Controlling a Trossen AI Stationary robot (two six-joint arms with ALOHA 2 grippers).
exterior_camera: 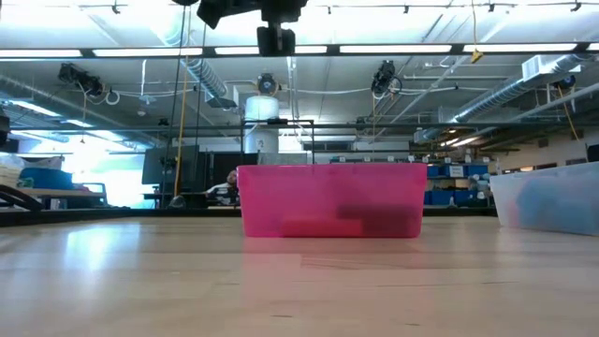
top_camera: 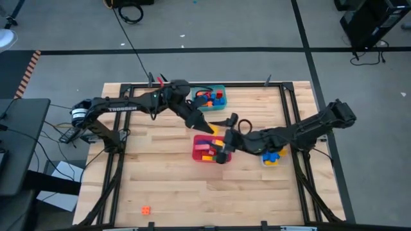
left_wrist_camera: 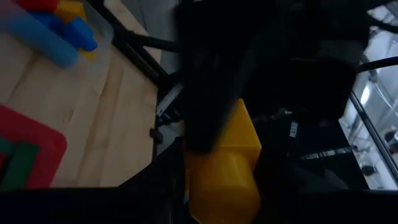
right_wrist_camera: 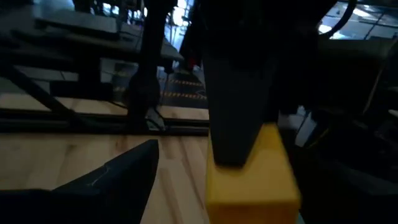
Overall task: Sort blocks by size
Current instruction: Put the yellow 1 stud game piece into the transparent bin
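Workshop with grey floor [top_camera: 257, 25]
Ceiling strip lights [exterior_camera: 412, 49] glow above exposed ducts [exterior_camera: 524, 89]; black cables [top_camera: 131, 11] trail across the floor.

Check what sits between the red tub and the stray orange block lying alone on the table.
Nothing: in the high view, only bare table wood runs from the red tub to the orange block.

Left claw [top_camera: 210, 130] clamped, right claw [top_camera: 221, 151] spread.
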